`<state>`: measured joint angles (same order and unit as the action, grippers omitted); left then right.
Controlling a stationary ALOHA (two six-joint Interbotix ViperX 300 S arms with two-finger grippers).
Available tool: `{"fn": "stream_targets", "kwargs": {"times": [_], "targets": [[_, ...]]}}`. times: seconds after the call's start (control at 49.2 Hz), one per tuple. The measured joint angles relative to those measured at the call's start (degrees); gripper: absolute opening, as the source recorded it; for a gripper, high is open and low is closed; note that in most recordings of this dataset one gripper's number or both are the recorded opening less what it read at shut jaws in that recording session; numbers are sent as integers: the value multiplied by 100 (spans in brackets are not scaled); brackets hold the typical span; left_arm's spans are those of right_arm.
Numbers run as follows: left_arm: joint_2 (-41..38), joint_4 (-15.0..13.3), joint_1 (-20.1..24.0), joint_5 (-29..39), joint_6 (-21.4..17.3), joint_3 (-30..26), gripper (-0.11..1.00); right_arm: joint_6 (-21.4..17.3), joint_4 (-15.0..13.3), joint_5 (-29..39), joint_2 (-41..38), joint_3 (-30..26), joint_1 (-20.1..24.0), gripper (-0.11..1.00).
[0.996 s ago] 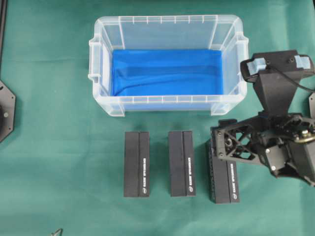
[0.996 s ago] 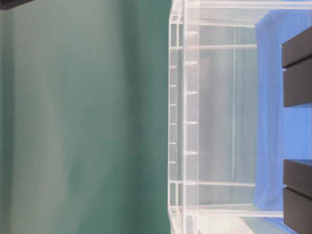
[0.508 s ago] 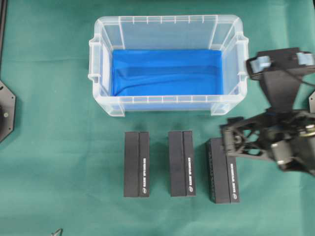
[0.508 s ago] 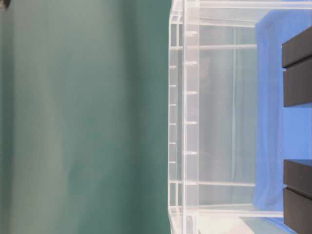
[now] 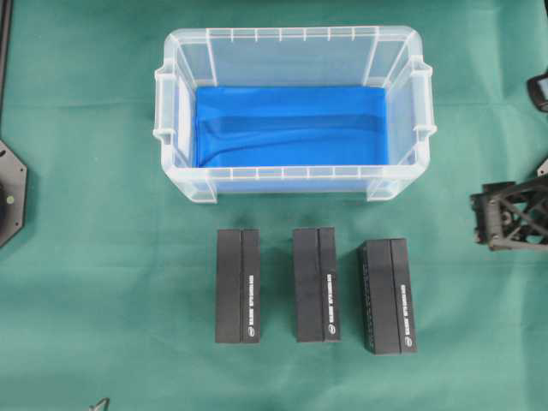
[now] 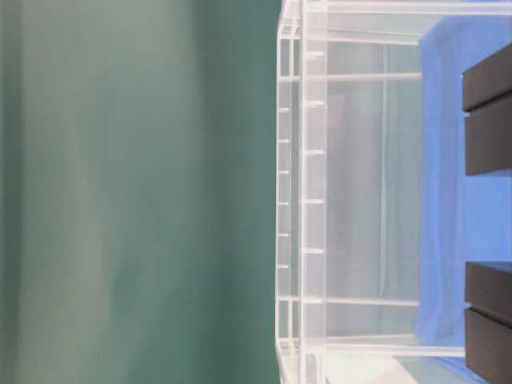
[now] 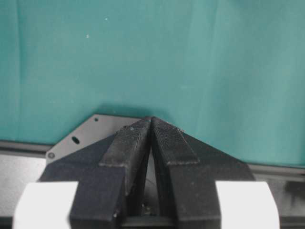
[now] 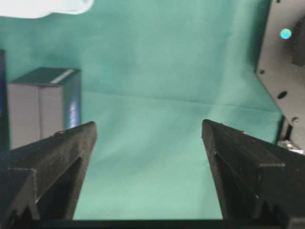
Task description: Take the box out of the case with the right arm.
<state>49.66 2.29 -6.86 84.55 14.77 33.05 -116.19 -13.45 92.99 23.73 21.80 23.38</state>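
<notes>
Green cloth (image 5: 94, 257) covers the table under case (image 5: 291, 184) and boxes (image 5: 317, 284).

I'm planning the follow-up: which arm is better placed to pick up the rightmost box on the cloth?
Right. The right gripper is open near the rightmost box, which shows in its wrist view. The left gripper is shut over bare cloth.

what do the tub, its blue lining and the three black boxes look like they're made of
Tub: clear, glossy hard plastic, likely moulded; ribs and the lining show through its walls.
Blue lining: probably cloth or thin sheet; it shows soft creases.
Black boxes: matte, sharp-edged with white print, maybe card or plastic.
</notes>
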Motion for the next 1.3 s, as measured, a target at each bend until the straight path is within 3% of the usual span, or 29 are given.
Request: {"fn": "stream_targets", "kwargs": {"times": [0.406, 0.589, 0.813, 1.118, 1.301], "targets": [[9, 9, 0, -9, -26, 0, 2, -26, -26, -193, 97, 79, 35, 86], [9, 9, 9, 0, -26, 0, 2, 158, -79, -202, 105, 88, -246, 86], [0, 9, 9, 0, -26, 0, 2, 1002, -105, -264, 149, 97, -861, 86], [-18, 9, 9, -9, -9, 0, 2, 2399, -114, -721, 149, 123, -2145, 86], [-18, 18, 0, -18, -9, 0, 2, 3006, -114, -853, 149, 123, -2777, 86]]}}
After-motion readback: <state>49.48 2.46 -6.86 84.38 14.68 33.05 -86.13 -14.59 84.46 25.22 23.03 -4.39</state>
